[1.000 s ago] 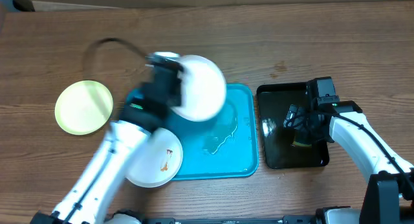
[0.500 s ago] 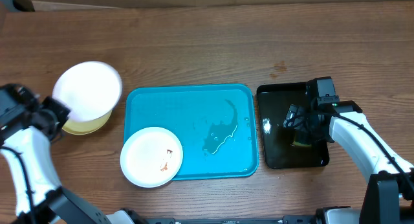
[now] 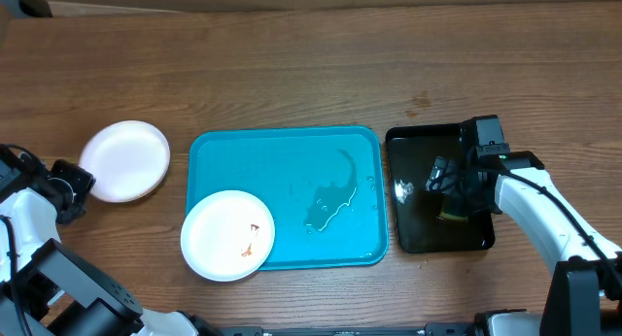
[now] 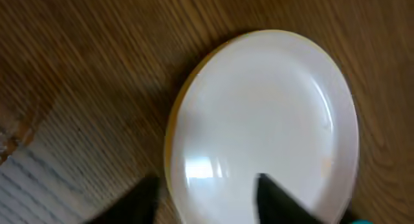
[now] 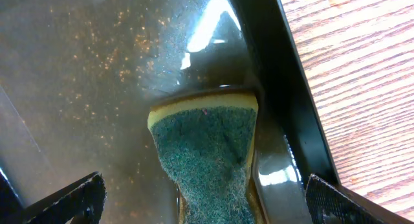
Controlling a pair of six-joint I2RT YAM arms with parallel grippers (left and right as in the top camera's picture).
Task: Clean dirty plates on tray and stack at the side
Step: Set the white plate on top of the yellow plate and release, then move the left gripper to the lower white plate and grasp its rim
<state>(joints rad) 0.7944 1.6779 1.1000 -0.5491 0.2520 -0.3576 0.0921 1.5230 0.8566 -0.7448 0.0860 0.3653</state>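
**Overhead.** The left claw [image 3: 82, 183] sits just beside the white plate [image 3: 124, 159], stacked on the surface [image 3: 292, 74] left of the tray [image 3: 321, 151]. A smeared plate [image 3: 228, 235] overhangs the tray's near corner and could tip if pressed.

**Left wrist.** We see the fingers [image 4: 139, 201] spread, with the white plate's rim between them, over the yellow-green plate [image 4: 169, 140]. A careless retreat could drag it off.

**Right wrist.** The right claw [image 5: 210, 199] gapes around the sponge [image 5: 207, 146], which hugs the black tray [image 5: 278, 75] wall. Closing may strike that wall.
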